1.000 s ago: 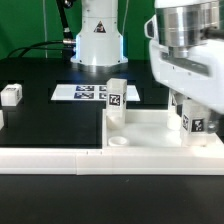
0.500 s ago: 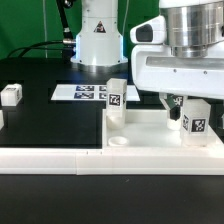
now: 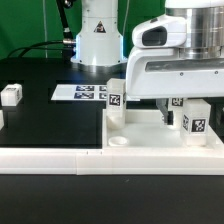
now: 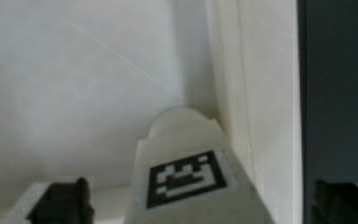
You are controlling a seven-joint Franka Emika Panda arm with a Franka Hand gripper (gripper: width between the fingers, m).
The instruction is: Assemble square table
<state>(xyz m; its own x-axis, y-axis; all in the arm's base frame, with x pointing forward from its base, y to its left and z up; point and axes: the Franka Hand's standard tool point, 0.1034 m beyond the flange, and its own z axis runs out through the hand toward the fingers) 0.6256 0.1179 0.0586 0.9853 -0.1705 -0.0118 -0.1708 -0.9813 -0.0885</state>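
- Leg-fitting step: a tagged leg stands in the table top's corner at the exterior view's right. A second leg stands at a far corner.
- The gripper straddles the tagged leg, fingers spread and seemingly clear of it.
- Next: close squarely on it and screw it home.

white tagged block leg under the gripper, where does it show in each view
Exterior view: the small white plastic block leg stands at the exterior view's right, tag facing the camera.
Wrist view: the same leg is in view, close up, tag visible.
Shared landmark: the large white square plastic tabletop beneath it.
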